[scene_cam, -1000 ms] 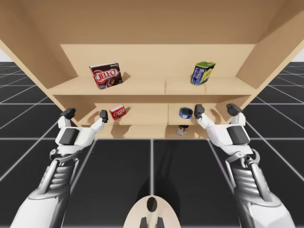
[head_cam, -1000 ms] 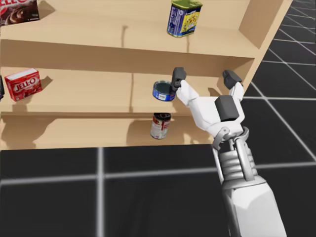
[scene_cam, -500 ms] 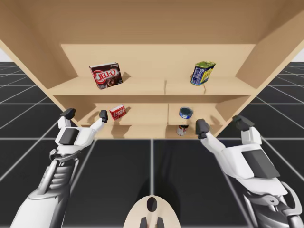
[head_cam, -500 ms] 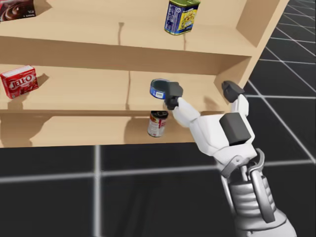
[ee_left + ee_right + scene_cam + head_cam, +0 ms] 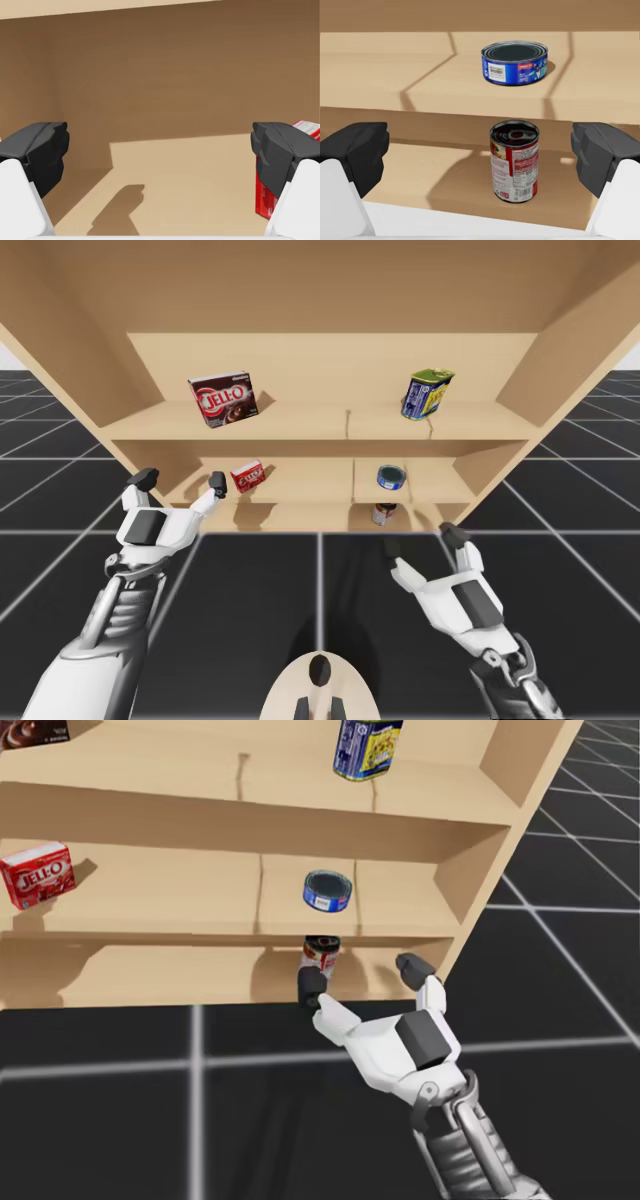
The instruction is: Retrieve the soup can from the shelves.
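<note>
The soup can (image 5: pixel 515 160), red and white with a dark top, stands upright on the lowest shelf (image 5: pixel 410 175). It is ahead of my right gripper (image 5: pixel 480 157), between the lines of the open fingers but beyond their tips. In the high view the can (image 5: pixel 384 512) sits below the blue flat can, with my right gripper (image 5: pixel 422 540) just in front of the shelf edge. In the head view one fingertip (image 5: pixel 312 985) covers the soup can's (image 5: pixel 321 952) lower part. My left gripper (image 5: pixel 182 480) stands open at the middle shelf's left end, holding nothing.
A blue flat can (image 5: pixel 514 62) lies on the middle shelf above the soup can. A red box (image 5: pixel 262 200) stands beside my left gripper (image 5: pixel 159 155). On the top shelf are a brown box (image 5: pixel 223 400) and a blue-yellow tin (image 5: pixel 427 393). The shelf's side wall (image 5: pixel 470 890) rises on the right.
My right arm has drawn back from the middle shelf by the blue can and dropped to face the soup can on the lowest shelf. My head has turned slightly downward. The left arm is still.
</note>
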{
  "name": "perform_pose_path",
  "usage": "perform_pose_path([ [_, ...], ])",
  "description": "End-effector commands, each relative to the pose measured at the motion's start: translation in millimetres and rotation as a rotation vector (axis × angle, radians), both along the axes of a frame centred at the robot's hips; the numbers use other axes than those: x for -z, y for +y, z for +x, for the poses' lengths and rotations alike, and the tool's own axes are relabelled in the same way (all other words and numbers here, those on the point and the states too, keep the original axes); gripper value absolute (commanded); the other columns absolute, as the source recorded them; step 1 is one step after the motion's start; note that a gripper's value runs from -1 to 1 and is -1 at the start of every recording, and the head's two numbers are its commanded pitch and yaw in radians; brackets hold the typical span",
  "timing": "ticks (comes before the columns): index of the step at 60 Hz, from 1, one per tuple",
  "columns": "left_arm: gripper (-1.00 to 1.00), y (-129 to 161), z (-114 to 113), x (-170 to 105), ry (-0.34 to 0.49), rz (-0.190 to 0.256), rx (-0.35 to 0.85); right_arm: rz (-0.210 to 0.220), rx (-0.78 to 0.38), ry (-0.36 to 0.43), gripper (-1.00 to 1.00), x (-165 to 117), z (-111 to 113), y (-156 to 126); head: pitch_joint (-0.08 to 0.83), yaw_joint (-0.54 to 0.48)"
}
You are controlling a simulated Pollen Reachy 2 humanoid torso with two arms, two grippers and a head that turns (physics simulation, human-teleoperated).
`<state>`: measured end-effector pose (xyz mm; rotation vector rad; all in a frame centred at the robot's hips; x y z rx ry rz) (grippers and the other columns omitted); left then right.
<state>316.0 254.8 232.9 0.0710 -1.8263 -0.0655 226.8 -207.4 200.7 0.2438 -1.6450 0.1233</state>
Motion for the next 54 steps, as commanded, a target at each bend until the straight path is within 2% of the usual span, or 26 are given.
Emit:
perform_pose_path([
  [1, -1.00, 0, 0, 0, -0.001, 0.000, -0.002, 0.039, 0.017, 0.059, -1.00, 23, 20, 10, 0.604, -0.26],
  [18, -1.00, 0, 0, 0, 0.003, 0.001, -0.007, -0.003, 0.016, 0.136, -1.00, 47, 66, 20, 0.613, -0.25],
  [26, -1.00, 1, 0, 0, 0.001, 0.001, -0.009, -0.039, 0.034, 0.129, -1.00, 53, 87, 26, 0.617, -0.25],
  [28, -1.00, 1, 0, 0, 0.001, 0.001, -0.010, -0.060, 0.045, 0.127, -1.00, 56, 94, 26, 0.618, -0.25],
  [39, -1.00, 1, 0, -1, 0.001, -0.001, -0.010, -0.080, 0.061, 0.171, -1.00, 72, 118, 29, 0.620, -0.25],
  [54, -1.00, 1, 0, 0, 0.001, 0.001, -0.011, -0.126, 0.048, 0.178, -1.00, 78, 138, 34, 0.623, -0.24],
])
